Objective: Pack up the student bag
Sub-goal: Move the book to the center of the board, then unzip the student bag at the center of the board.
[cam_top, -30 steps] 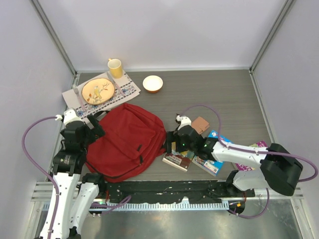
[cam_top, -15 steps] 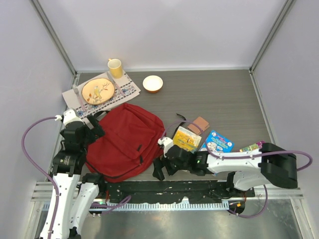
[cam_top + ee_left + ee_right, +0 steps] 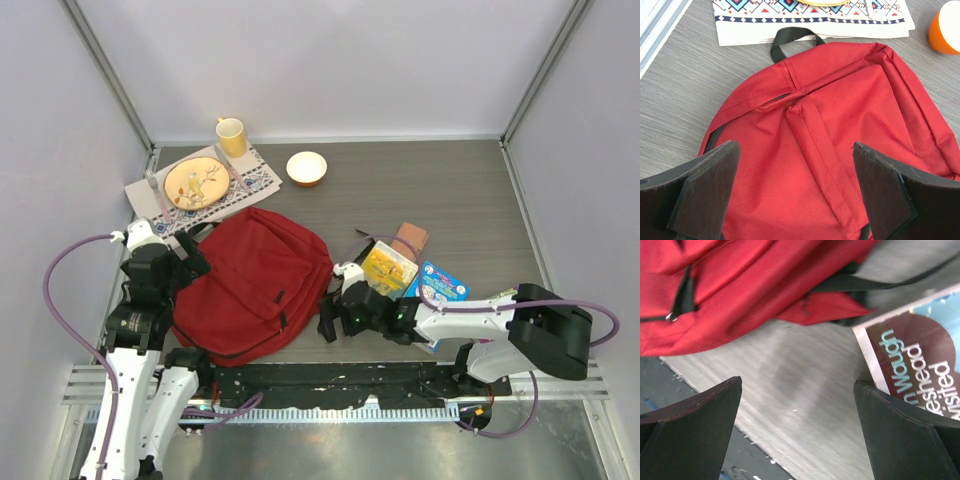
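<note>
Right wrist: student bag [image 3: 740, 285] just beyond right tool [image 3: 797, 390].

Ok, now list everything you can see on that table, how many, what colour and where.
student bag: one, dark red, lying flat, near left
placemat: one, white with a patterned border, far left
plate: one, orange-tan, on the placemat
mug: one, yellow, behind the placemat
bowl: one, orange outside, pale inside, right of the placemat
yellow book: one, right of the bag
blue book: one, right of the yellow book
flat brown item: one, behind the yellow book
left gripper: one, black, open over the bag
right gripper: one, black, open at the bag's right edge
</note>
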Controlling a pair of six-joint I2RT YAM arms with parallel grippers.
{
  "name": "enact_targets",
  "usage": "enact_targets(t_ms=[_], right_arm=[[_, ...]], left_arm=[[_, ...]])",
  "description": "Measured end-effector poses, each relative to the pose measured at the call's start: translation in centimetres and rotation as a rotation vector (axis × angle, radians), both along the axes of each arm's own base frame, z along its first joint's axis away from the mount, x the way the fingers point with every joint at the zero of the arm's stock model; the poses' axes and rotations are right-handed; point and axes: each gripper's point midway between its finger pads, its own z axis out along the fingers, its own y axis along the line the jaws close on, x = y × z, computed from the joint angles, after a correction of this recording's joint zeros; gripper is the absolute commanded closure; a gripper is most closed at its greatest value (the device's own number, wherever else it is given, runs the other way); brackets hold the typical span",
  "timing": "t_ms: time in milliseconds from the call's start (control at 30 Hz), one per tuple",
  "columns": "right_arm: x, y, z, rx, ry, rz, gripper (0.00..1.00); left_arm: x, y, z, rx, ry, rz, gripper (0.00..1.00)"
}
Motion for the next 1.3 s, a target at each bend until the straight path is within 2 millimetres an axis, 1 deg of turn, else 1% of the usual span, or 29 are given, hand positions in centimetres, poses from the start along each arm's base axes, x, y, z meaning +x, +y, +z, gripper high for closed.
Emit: enact_targets(t_ms=[100, 200, 333, 433, 600, 667, 800, 833, 933, 1033, 1100, 1133, 1233, 1300], right_arm=[[1.9, -1.9, 0.0, 0.001, -0.015, -0.06, 0.0], [3.0, -3.6, -0.1, -0.012, -0.027, -0.098, 0.0], [4.3, -4.7, -0.1, -0.018, -0.026, -0.139, 0.0], [4.7, -5.0, -0.1, -0.022, -0.027, -0.144, 0.0], [4.3, -4.7, 0.1, -0.014, -0.003, -0.118, 0.0], [4.1, -4.2, 0.9, 0.013, 0.005, -0.099, 0.0], [4.1, -2.3, 4.0, 0.112, -0.002, -0.064, 0.0], [4.3, -1.6, 5.1, 0.145, -0.011, -0.059, 0.0], [5.1, -0.4, 7.6, 0.205, -0.036, -0.066, 0.0], [7.0, 0.0, 9.3, 0.218, -0.081, -0.128, 0.0], [8.6, -0.1, 9.8, 0.208, -0.098, -0.178, 0.0], [9.8, -0.3, 9.9, 0.202, -0.104, -0.211, 0.0], [12.7, -1.3, 9.1, 0.193, -0.089, -0.28, 0.02], [14.2, -1.7, 7.8, 0.18, -0.058, -0.314, 0.03]], left_arm=[[0.0, 0.0, 0.0, 0.0, 0.0, 0.0, 0.01], [0.0, 0.0, 0.0, 0.0, 0.0, 0.0, 0.0], [0.0, 0.0, 0.0, 0.0, 0.0, 0.0, 0.0], [0.0, -0.1, 0.0, -0.002, 0.0, -0.003, 0.0], [0.0, -0.2, 0.0, -0.006, 0.001, -0.009, 0.0], [0.0, -0.2, 0.0, -0.006, 0.001, -0.009, 0.01], [0.0, -0.2, 0.0, -0.006, 0.001, -0.01, 0.0], [0.0, -0.2, -0.1, -0.007, 0.002, -0.011, 0.01], [0.1, -0.3, -0.2, -0.009, 0.009, -0.015, 0.0], [0.2, -0.3, -0.3, -0.009, 0.016, -0.016, 0.01], [0.2, -0.3, -0.3, -0.008, 0.017, -0.016, 0.0], [0.2, -0.3, -0.3, -0.009, 0.016, -0.016, 0.0], [0.2, -0.3, -0.3, -0.009, 0.016, -0.016, 0.0], [0.2, -0.4, -0.3, -0.009, 0.016, -0.016, 0.01]])
